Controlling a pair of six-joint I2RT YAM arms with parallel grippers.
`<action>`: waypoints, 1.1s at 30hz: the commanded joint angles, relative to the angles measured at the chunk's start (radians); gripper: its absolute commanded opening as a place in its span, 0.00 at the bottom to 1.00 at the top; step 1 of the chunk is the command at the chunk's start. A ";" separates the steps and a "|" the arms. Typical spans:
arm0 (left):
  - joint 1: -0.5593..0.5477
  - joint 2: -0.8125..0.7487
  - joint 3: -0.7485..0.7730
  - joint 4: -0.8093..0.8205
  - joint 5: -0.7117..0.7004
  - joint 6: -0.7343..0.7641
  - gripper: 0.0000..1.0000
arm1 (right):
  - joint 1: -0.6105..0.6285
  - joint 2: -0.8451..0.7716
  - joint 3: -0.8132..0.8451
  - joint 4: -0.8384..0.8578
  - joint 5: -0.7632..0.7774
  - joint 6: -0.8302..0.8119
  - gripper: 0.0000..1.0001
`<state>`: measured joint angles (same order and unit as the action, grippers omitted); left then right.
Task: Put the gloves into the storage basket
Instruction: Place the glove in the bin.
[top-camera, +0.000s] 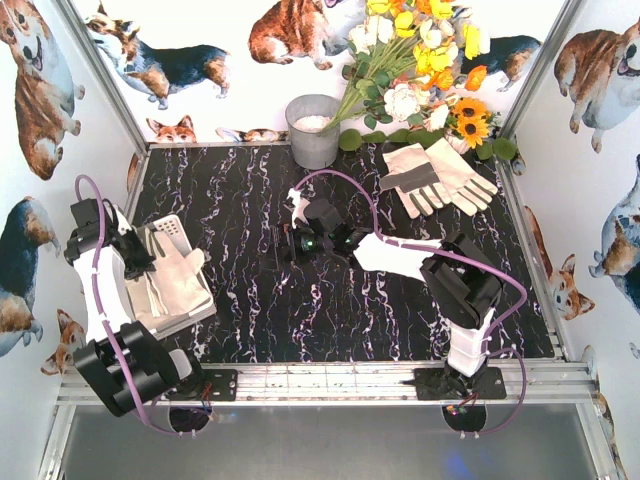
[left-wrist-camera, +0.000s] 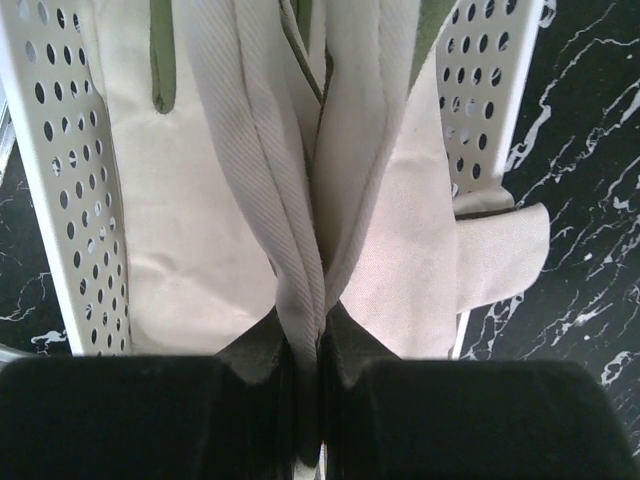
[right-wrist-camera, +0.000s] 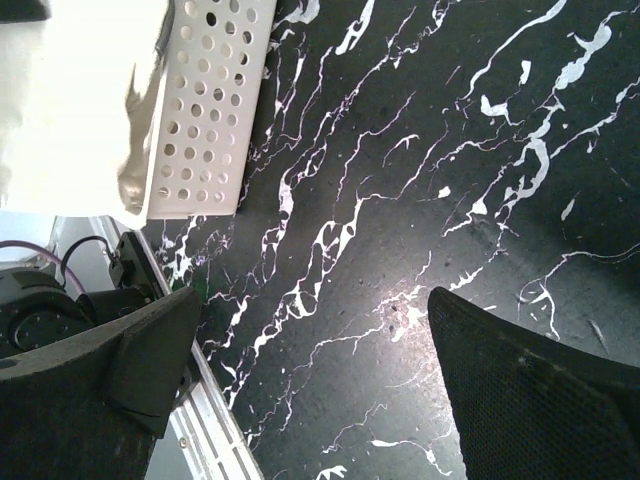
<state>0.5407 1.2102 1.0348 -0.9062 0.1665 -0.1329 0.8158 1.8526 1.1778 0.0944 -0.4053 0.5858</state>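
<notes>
**Left end effector** (left-wrist-camera: 310, 350): pressed together, pinching a raised fold of cream-white twill fabric. The fold belongs to a floppy cream-white work glove (left-wrist-camera: 230, 230) with a grey-green patch.

**Location of that work glove:** it lies inside the white rectangular plastic basket with perforated sides (left-wrist-camera: 75, 220). In the left wrist view the cloth fills the space between the two perforated walls. One flap of cloth hangs out over the basket's right-hand wall, above the counter (left-wrist-camera: 580, 200).

**Basket position:** in the top view it sits at the left side of the black, white-veined marble-pattern counter, just beside the left arm. Pale cloth covers most of its interior.

**Gloves outside the basket:** two further gloves (top-camera: 436, 178), cream-white with grey-brown palm patches, lie flat and overlapping at the far right of the counter. They are well apart from the basket. They are just beside a bouquet of yellow, white and orange flowers (top-camera: 415, 55) and to the right of a grey metal bucket (top-camera: 313, 130).

**Right end effector** (top-camera: 305, 240): spread wide, nothing between its fingers. It is over the middle of the counter, between the basket and the two further gloves. The right wrist view shows only bare counter under it, with a basket corner at the upper left.
</notes>
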 joint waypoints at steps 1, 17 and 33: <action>0.015 0.024 0.011 0.043 -0.037 0.036 0.00 | -0.004 -0.071 -0.012 0.087 -0.011 0.007 0.99; 0.015 0.162 0.000 0.181 -0.109 0.115 0.00 | -0.016 -0.099 -0.056 0.131 -0.029 0.028 0.98; -0.033 0.286 0.011 0.148 -0.257 0.209 0.00 | -0.045 -0.135 -0.112 0.186 -0.062 0.052 0.98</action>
<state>0.5190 1.4742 1.0344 -0.7677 -0.0444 0.0517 0.7815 1.7775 1.0824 0.1967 -0.4454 0.6346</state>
